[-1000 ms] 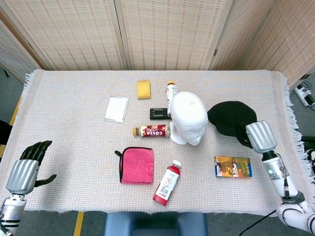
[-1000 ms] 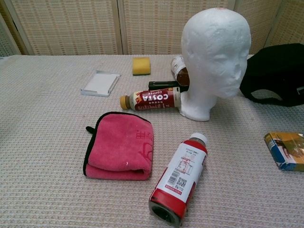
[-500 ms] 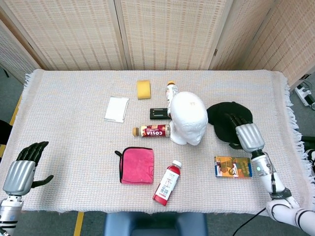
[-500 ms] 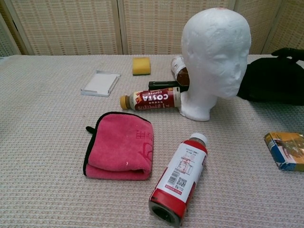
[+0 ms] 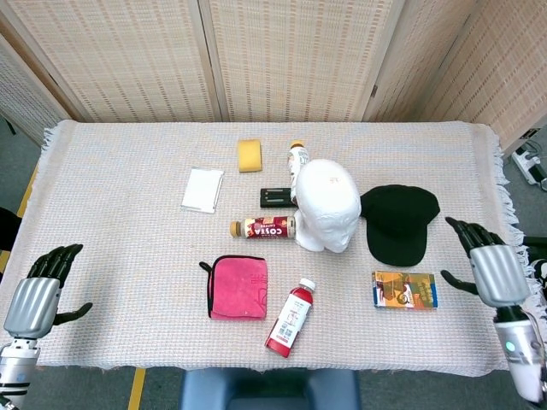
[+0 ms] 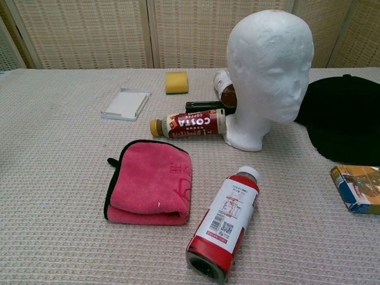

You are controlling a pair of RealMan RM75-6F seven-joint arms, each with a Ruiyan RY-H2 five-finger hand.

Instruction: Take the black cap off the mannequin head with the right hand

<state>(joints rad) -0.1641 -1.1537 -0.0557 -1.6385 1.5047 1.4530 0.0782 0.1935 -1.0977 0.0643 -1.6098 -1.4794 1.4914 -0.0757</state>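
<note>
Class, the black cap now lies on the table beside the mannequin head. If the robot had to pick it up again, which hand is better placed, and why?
The right hand: it is open, just right of the black cap. The left hand sits at the table's near left corner, with the mannequin head in between.

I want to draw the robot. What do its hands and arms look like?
Each hand has a shiny silver back and thin black fingers, like a metal glove. The left hand sits on a slim silver-and-white wrist. The right hand sits on a pale grey wrist with a tiny green light on it. No sleeves show on the arms.
</note>
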